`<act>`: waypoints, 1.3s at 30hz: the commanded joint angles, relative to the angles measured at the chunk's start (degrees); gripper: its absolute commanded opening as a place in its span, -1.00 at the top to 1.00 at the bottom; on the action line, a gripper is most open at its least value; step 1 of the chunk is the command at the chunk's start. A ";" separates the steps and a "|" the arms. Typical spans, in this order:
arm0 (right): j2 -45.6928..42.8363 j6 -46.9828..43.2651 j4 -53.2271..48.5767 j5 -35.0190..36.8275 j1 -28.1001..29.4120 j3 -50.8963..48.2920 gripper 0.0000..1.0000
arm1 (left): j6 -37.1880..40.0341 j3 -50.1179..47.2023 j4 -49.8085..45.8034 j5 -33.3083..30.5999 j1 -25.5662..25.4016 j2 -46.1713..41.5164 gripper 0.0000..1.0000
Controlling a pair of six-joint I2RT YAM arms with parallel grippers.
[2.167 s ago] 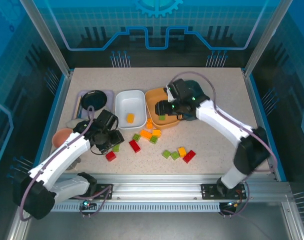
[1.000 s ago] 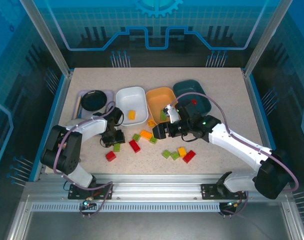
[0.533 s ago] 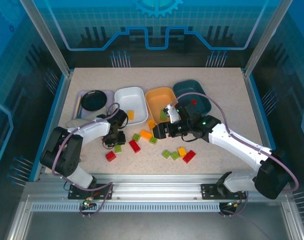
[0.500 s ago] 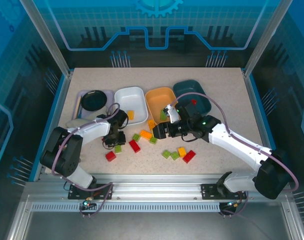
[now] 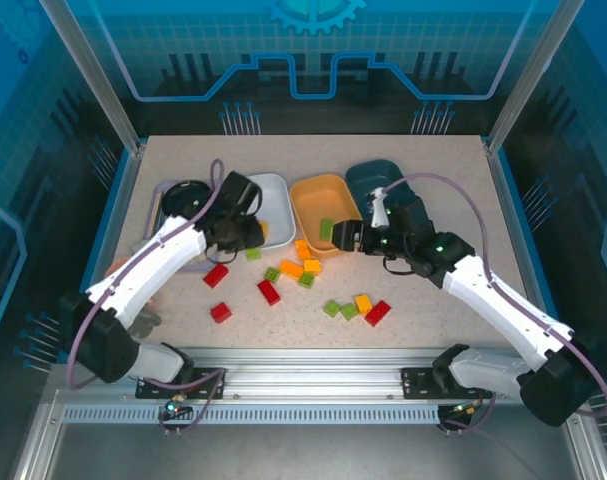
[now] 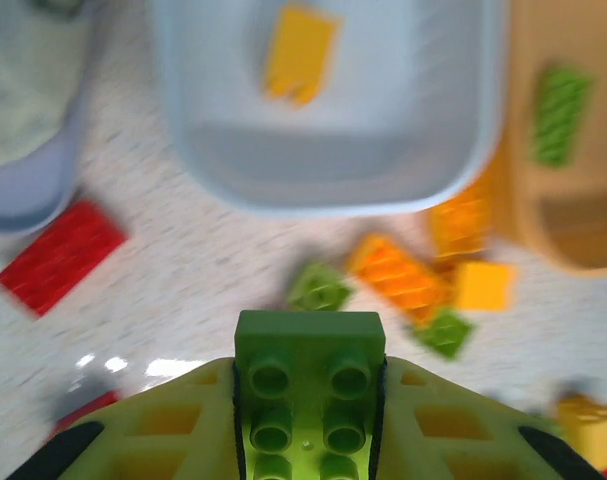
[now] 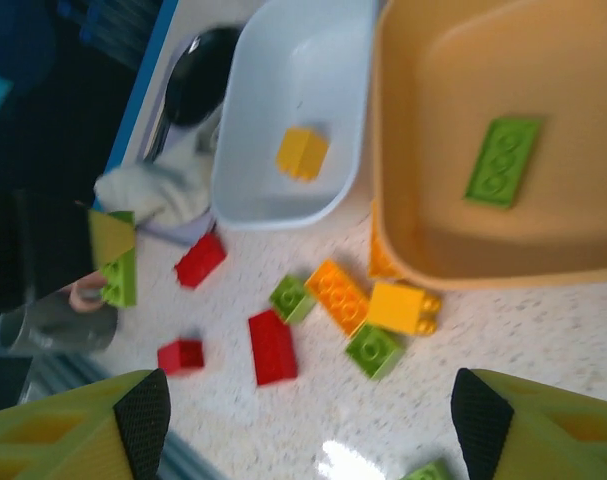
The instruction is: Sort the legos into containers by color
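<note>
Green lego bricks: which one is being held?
The green studded brick clamped between the left arm's fingers; the others lie loose on the speckled table or inside the orange plastic tray.

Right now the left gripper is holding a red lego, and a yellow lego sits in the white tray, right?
Not red: the left gripper holds a green lego, as the left wrist view shows. The yellow lego does sit in the white tray.
</note>
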 commanded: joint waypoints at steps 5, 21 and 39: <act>-0.19 4.99 -1.01 2.40 -6.73 -1.72 -0.56 | -1.55 21.86 4.30 5.42 -3.60 23.16 0.36; -1.54 3.80 -6.14 -0.79 -11.69 -3.40 -0.54 | -2.30 59.93 6.32 13.08 -3.76 60.29 0.27; 0.93 -9.92 -28.89 5.14 -2.42 -2.02 -0.44 | -4.91 54.59 5.28 13.02 -3.72 48.71 -0.35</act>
